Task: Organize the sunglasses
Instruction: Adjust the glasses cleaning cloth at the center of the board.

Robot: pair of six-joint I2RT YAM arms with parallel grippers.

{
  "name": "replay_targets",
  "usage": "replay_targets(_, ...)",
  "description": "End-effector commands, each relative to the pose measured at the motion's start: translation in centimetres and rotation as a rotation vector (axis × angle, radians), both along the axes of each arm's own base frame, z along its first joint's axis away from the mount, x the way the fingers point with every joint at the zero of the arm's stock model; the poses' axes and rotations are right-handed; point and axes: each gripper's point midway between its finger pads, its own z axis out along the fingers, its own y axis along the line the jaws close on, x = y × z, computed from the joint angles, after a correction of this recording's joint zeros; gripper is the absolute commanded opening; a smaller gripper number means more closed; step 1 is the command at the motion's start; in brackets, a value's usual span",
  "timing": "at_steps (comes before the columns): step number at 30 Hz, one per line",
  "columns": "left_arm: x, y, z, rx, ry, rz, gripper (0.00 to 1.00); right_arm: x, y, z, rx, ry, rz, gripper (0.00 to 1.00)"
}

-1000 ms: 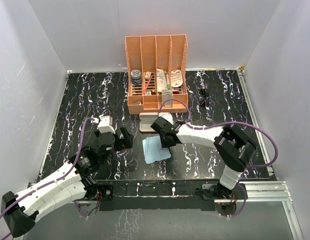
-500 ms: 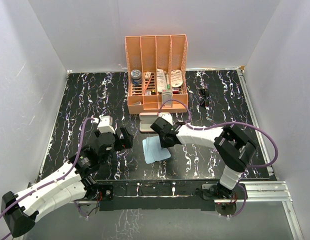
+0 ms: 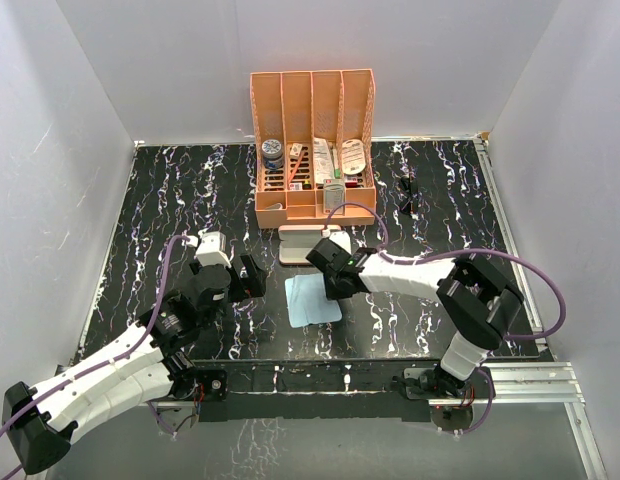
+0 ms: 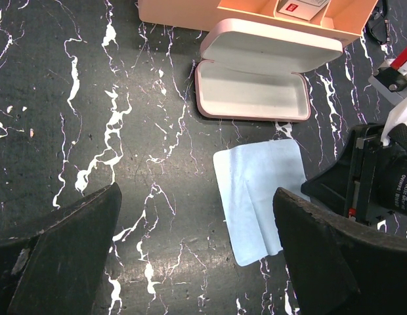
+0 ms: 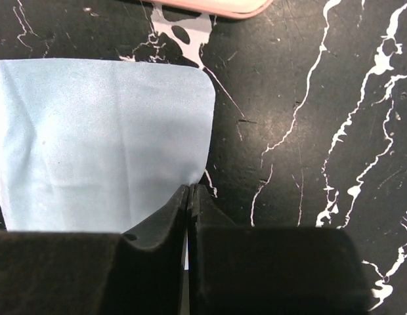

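The sunglasses, small and black, lie on the marbled table to the right of the orange organizer; in the left wrist view they show at the top right corner. The pink case lies open in front of the organizer. Just below it the light blue cloth is spread flat. My right gripper is shut, pinching the cloth's right edge. My left gripper hangs wide open to the left of the cloth, holding nothing.
An orange desk organizer with several compartments of small items stands at the back centre. White walls close in the table on three sides. The right arm's purple cable loops over the table's right part.
My right gripper's jaws have shut on the cloth's right edge and the arm has shifted slightly right. The left arm has not moved.
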Motion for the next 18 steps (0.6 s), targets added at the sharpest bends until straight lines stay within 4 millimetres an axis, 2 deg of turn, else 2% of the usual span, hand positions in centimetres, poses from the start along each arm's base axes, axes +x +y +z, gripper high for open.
replay_targets(1,0.0,0.0,-0.1,-0.002,-0.001,-0.002,0.99,-1.2,-1.0,0.4,-0.022,0.023,-0.013,0.00)
replay_targets(12,0.0,-0.1,0.1,-0.007,-0.007,-0.006,0.99,-0.7,-1.9,1.8,-0.044,-0.010,-0.037,0.00)
replay_targets(18,0.0,-0.2,-0.1,-0.001,-0.001,-0.010,0.99,-0.5,-1.1,2.5,-0.011,-0.013,-0.027,0.00)
